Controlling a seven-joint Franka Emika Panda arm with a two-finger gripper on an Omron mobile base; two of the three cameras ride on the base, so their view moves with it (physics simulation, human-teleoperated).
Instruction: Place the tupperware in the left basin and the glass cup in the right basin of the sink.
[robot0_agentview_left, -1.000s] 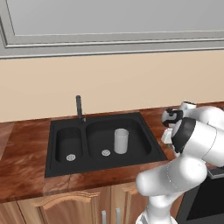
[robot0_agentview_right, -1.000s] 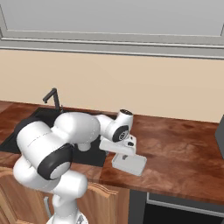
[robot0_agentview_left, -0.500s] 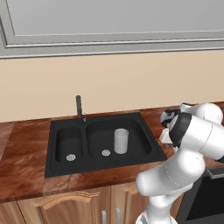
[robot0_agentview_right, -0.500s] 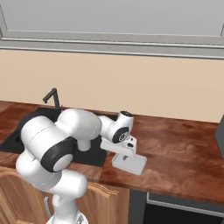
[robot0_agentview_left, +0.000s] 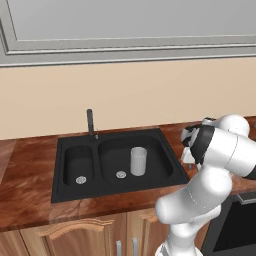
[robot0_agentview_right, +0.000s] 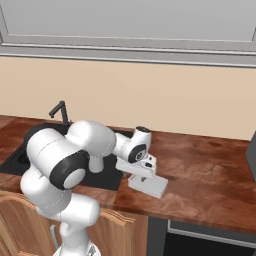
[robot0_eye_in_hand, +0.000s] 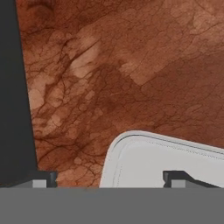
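The tupperware (robot0_agentview_right: 156, 186) lies flat on the wooden counter just right of the sink (robot0_agentview_left: 115, 188); its rounded corner (robot0_eye_in_hand: 162, 162) fills the lower part of the hand view. My gripper (robot0_agentview_right: 144, 173) points down onto its sink-side end, open. One fingertip (robot0_eye_in_hand: 41, 179) is over bare counter outside the rim, the other fingertip (robot0_eye_in_hand: 179, 178) over the container's inside, so the rim lies between the jaws. The glass cup (robot0_agentview_left: 138, 161) stands upright in the right basin (robot0_agentview_left: 162, 167). The left basin (robot0_agentview_left: 75, 159) holds just its drain.
A slim dark faucet (robot0_agentview_left: 90, 124) rises behind the divider between the basins. My own arm hides the counter right of the sink in the left base view. A dark object (robot0_agentview_right: 251, 159) sits at the far right counter edge, and a dark appliance front (robot0_agentview_left: 235, 225) lies below.
The arm has shifted slightly and the hand has settled a little lower over the tupperware. The cup and the tupperware have not moved.
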